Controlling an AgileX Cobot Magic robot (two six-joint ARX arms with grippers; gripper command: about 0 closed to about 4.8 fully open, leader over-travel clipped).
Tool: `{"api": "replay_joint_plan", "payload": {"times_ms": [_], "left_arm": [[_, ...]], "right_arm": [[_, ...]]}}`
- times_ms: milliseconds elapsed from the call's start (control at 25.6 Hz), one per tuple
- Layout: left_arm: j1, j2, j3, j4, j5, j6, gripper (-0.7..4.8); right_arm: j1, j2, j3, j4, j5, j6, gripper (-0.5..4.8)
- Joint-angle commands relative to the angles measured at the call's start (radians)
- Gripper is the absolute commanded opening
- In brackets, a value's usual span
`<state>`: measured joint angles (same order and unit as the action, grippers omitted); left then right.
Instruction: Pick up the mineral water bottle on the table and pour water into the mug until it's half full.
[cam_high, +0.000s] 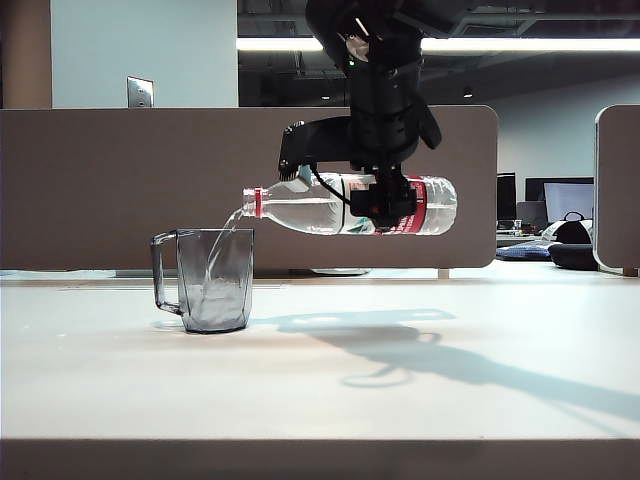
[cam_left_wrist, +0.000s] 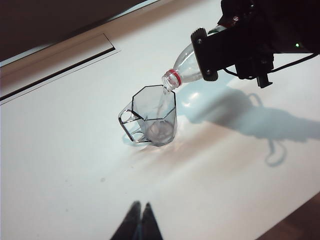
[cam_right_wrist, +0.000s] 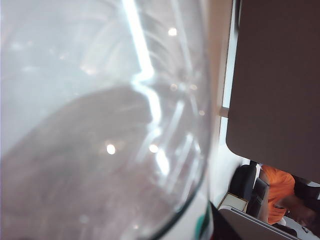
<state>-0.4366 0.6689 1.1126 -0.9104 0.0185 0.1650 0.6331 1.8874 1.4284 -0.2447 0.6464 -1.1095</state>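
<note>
Right gripper (cam_high: 385, 205) fingers clamp the mineral water bottle (cam_high: 300, 208) near-level, mouth over mug (cam_high: 215, 280); left gripper (cam_left_wrist: 138, 222) fingers together.

Bare table (cam_high: 420, 400) lay open right of the mug (cam_high: 213, 280), though the right gripper (cam_high: 385, 205) and tilted mineral water bottle (cam_high: 320, 208) blocked the air above; the left gripper (cam_left_wrist: 139, 222) hung higher.

A brown partition panel (cam_high: 120, 190) backs the desk beneath a ceiling strip light (cam_high: 520, 45).
</note>
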Motion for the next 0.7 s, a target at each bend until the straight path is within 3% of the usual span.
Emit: {"api": "replay_joint_plan", "payload": {"times_ms": [39, 704], "left_arm": [[-0.002, -0.003, 0.006, 0.008, 0.005, 0.003, -0.05], [-0.002, -0.009, 0.006, 0.007, 0.005, 0.003, -0.05]], "right_arm": [[0.003, -0.015, 0.011, 0.045, 0.034, -0.013, 3.23], [0.013, -0.015, 0.045, 0.063, 0.055, -0.043, 3.03]]}}
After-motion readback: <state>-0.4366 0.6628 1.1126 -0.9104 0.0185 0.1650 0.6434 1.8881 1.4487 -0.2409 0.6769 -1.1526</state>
